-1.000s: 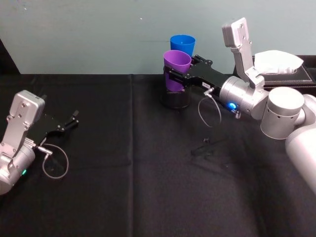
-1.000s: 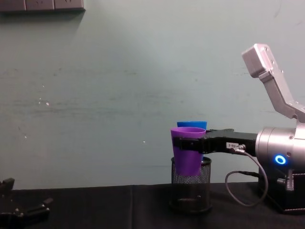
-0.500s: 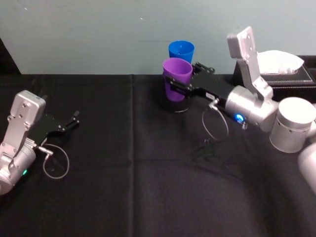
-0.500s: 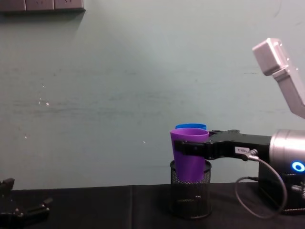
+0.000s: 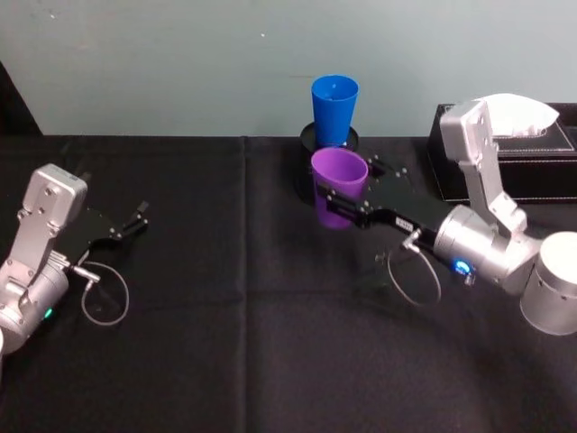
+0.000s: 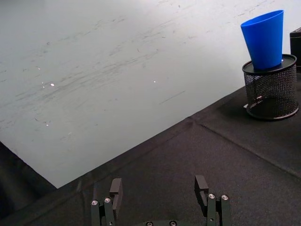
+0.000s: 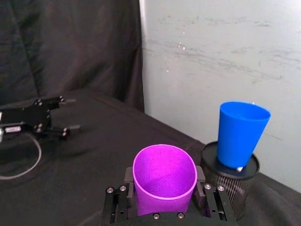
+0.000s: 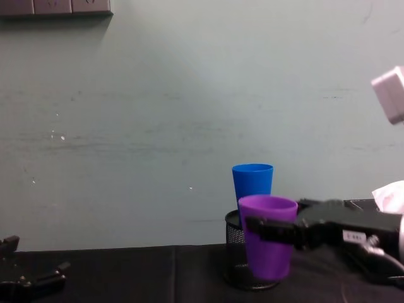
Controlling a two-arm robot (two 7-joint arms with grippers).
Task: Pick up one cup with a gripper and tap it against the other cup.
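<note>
Purple cup (image 5: pixel 339 187), bright blue cup (image 5: pixel 334 109), black mesh pen holder (image 6: pixel 271 86), black tablecloth (image 5: pixel 225 361), pale green wall (image 8: pixel 158 113).

Smooth plastic cups (image 5: pixel 338 187), matt black cloth (image 5: pixel 225 343)

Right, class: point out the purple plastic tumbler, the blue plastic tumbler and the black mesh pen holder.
purple plastic tumbler (image 5: pixel 337 191): head view, side wall.
blue plastic tumbler (image 5: pixel 334 113): head view, outer wall.
black mesh pen holder (image 6: pixel 272 92): left wrist view, mesh side.

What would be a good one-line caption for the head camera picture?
Right gripper holds the purple cup upright, just in front of the blue cup standing on an upturned mesh pen holder.
</note>
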